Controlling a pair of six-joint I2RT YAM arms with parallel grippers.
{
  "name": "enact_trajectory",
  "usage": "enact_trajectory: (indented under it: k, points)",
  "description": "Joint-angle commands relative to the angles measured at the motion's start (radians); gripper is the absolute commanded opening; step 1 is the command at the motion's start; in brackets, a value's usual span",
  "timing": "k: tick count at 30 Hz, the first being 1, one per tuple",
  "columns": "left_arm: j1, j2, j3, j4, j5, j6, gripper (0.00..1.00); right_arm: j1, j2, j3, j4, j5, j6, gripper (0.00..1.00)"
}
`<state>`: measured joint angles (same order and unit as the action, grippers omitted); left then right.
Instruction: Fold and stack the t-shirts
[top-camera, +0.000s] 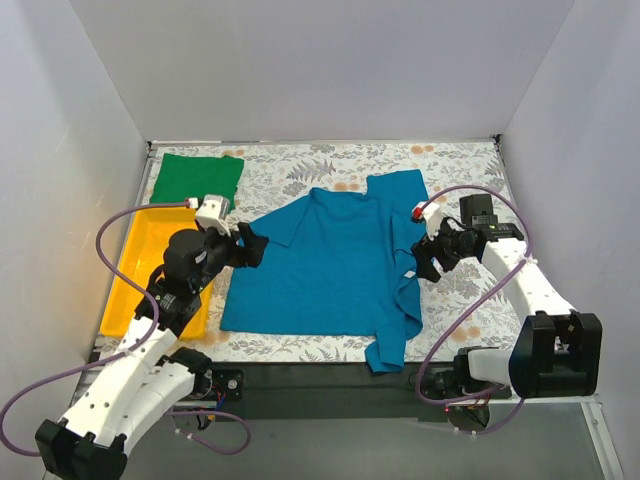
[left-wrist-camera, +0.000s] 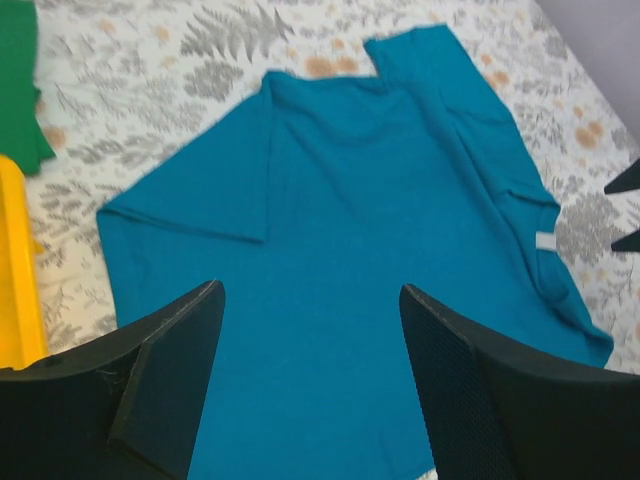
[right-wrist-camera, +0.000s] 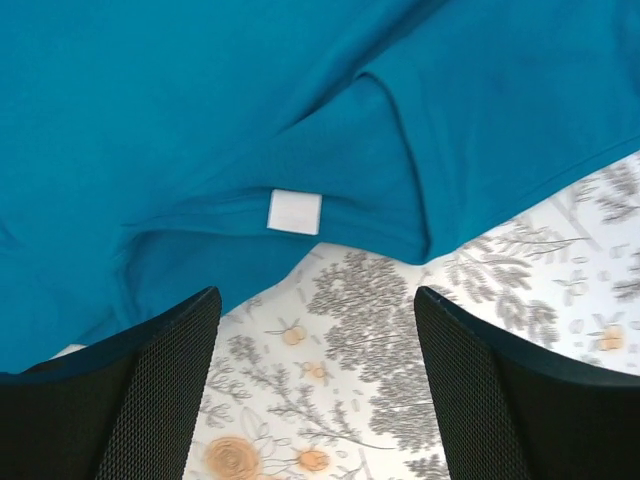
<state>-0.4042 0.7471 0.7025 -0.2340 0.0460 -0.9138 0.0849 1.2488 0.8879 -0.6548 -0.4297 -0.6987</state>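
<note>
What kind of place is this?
Probably a robot test booth, not a home: plain white walls box in a floral-covered table, a left arm and right arm are mounted at its edge, and a teal shirt, green shirt and yellow tray lie there.

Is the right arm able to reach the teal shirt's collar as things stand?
Probably yes: the right gripper is open just before the teal shirt, by its white label; nothing lies between.
</note>
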Motion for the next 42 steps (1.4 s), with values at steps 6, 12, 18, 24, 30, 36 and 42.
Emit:
enact_trajectory:
  k: [6,12,18,24,30,36,42]
  points:
    - [-0.001,-0.118,-0.147,0.001,0.106,-0.020,0.70,-0.022,0.086,-0.010,-0.052,-0.156,0.133,0.81]
    - [-0.001,-0.120,-0.141,-0.004,0.107,-0.014,0.70,-0.160,0.139,0.002,-0.052,-0.230,0.151,0.82]
    - [-0.001,-0.097,-0.143,-0.002,0.107,-0.004,0.70,-0.293,0.213,0.034,-0.045,-0.311,0.159,0.79]
    - [-0.001,-0.063,-0.141,-0.002,0.117,0.003,0.70,-0.346,0.346,0.121,-0.023,-0.353,0.192,0.73]
    - [0.001,-0.051,-0.141,-0.002,0.123,0.004,0.70,-0.347,0.449,0.164,0.073,-0.346,0.286,0.72]
    - [-0.001,-0.032,-0.141,-0.002,0.126,0.004,0.70,-0.346,0.523,0.186,0.153,-0.325,0.398,0.68]
    - [-0.001,-0.026,-0.138,-0.001,0.130,0.006,0.70,-0.326,0.552,0.161,0.167,-0.294,0.418,0.63]
